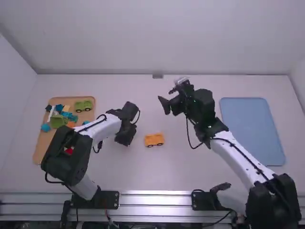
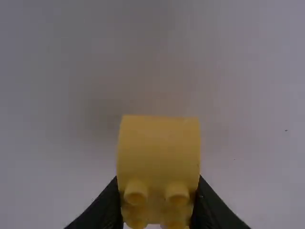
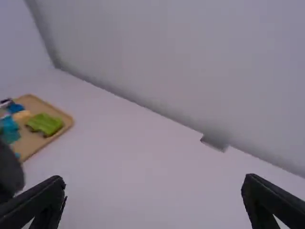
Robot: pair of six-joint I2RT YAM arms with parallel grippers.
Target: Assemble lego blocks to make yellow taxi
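Squeezing a yellow block.
Left gripper has it near the orange car; right gripper is open wide.

Yellow-orange car — on the table

The right wrist view crops the tray, its blocks blurred.

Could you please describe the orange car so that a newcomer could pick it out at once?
Look near the middle of the white table. The orange car sits there, two dark wheels showing. Unlike the green car, it stands outside the brown tray.
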